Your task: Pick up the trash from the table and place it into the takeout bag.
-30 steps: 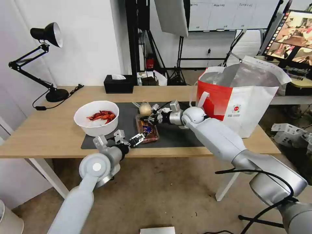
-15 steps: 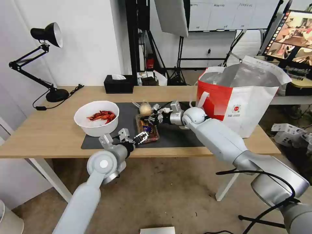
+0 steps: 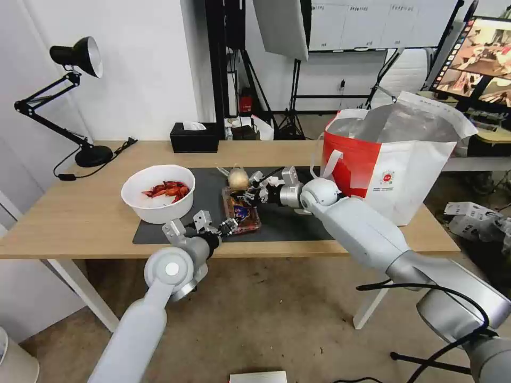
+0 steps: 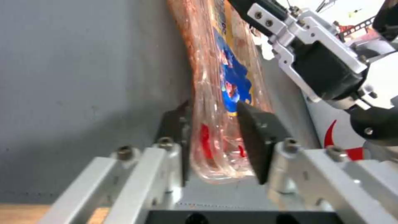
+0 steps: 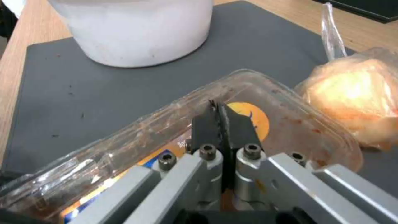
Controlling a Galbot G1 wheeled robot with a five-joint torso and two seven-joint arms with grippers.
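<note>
A clear hinged tray with red smears lies on the dark grey mat of the table. My left gripper is at its near end, and the left wrist view shows the gripper closing on the tray. My right gripper is at the far end, where it is shut over the tray. The white bowl of crayfish shells stands left of the tray. A knotted beige bag lies just behind it. The takeout bag stands open at the right.
A black tissue box sits at the table's back edge and a black desk lamp at the back left. The bowl's wall and the knotted bag are close to my right gripper. Bare wood lies left of the mat.
My left gripper has moved forward and right to the tray's near end, and its fingers are closing on it. The right gripper has stayed on the far end.
</note>
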